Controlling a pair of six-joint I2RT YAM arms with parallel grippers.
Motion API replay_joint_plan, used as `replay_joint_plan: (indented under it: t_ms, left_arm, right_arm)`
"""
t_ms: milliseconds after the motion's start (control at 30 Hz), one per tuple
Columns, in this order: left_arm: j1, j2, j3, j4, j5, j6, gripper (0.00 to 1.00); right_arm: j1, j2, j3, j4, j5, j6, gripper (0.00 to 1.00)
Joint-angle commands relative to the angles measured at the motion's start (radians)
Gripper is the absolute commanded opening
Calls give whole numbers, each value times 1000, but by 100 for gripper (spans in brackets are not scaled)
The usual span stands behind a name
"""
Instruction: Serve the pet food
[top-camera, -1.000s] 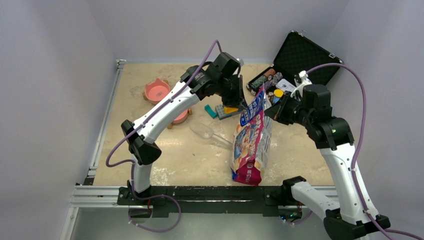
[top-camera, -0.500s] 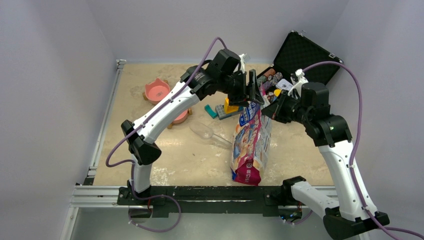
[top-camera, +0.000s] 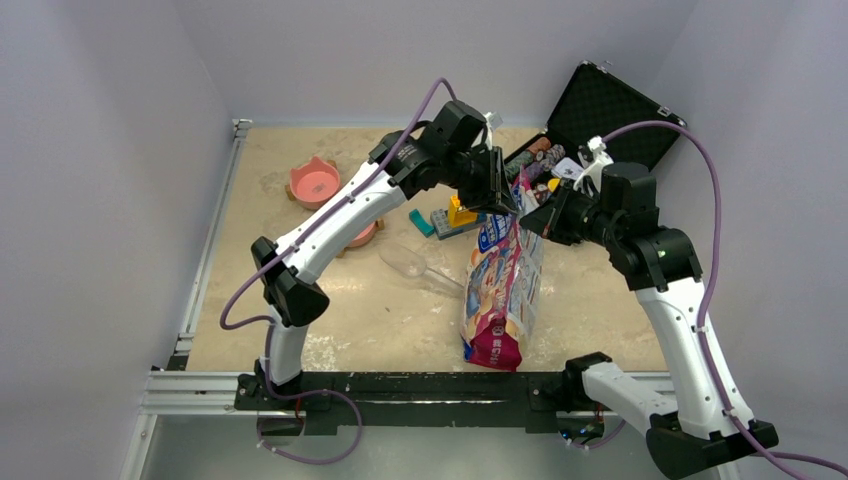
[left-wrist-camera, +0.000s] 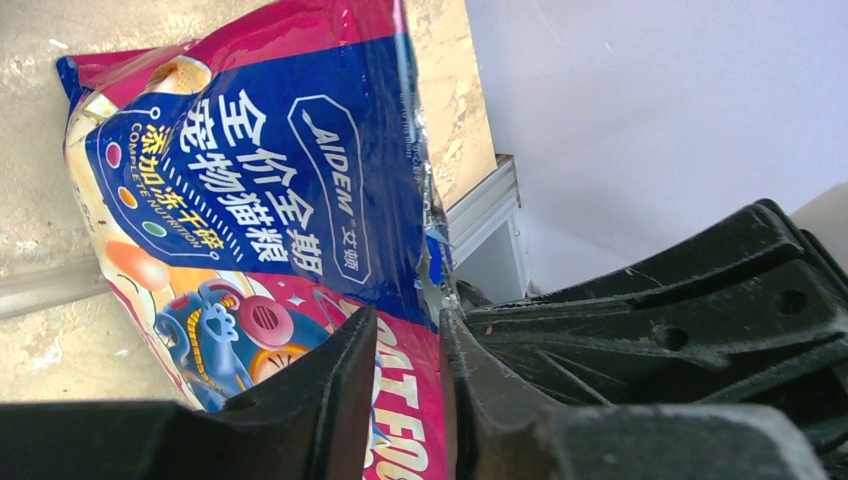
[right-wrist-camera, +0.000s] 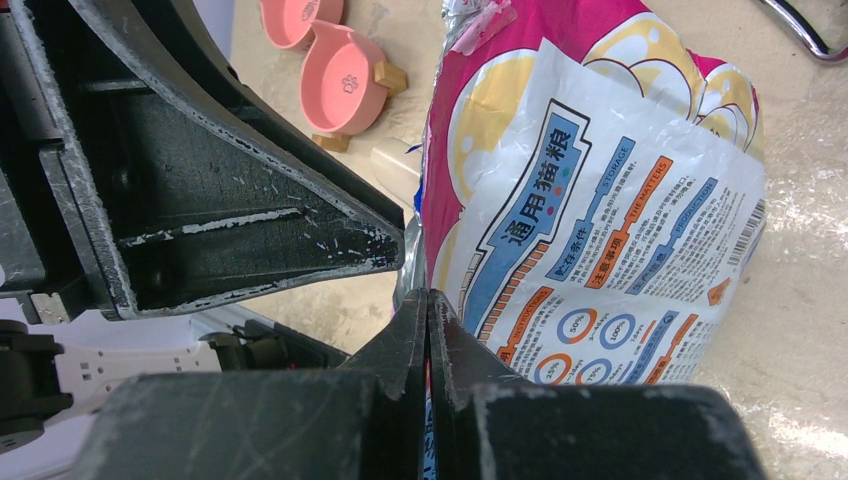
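The pink-and-blue pet food bag (top-camera: 505, 290) stands upright mid-table; its front fills the left wrist view (left-wrist-camera: 250, 180) and its printed back the right wrist view (right-wrist-camera: 620, 220). The kibble itself is hidden inside. My right gripper (top-camera: 530, 215) is shut on the bag's top edge, jaws pressed together on the foil (right-wrist-camera: 428, 298). My left gripper (top-camera: 505, 195) is open, its jaws a narrow gap apart and straddling the torn top of the bag (left-wrist-camera: 405, 318), right next to the right gripper. A pink double bowl (top-camera: 315, 182) sits at the back left, also in the right wrist view (right-wrist-camera: 345, 90).
A clear plastic scoop (top-camera: 410, 262) lies left of the bag. Toy blocks (top-camera: 450, 218) sit behind it. An open black case (top-camera: 600, 110) with poker chips stands at the back right. The left arm's finger (right-wrist-camera: 200, 200) fills the left of the right wrist view.
My left gripper has opened and shifted only slightly at the bag's top, beside the right gripper. The right gripper keeps hold of the bag, which stays upright.
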Motion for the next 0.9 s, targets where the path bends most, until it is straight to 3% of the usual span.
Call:
replay_joint_plan:
  t_ms: [0, 233, 600, 700, 833, 867]
  left_arm:
    - [-11, -7, 17, -6, -2, 10, 28]
    - [-29, 21, 84, -112, -126, 47, 32]
    - [-52, 70, 154, -171, -198, 83, 27]
    - [-52, 73, 153, -181, -223, 94, 21]
    - [-52, 80, 171, -180, -225, 96, 0]
    - [-52, 78, 176, -178, -223, 95, 0]
  right_arm:
    - [-5, 9, 6, 52, -6, -19, 0]
    - [21, 19, 18, 43, 31, -21, 0]
    - [79, 46, 41, 28, 108, -27, 0]
    - [92, 53, 45, 21, 132, -30, 0]
    - [120, 64, 48, 19, 164, -37, 0]
    - [126, 68, 48, 17, 171, -38, 0]
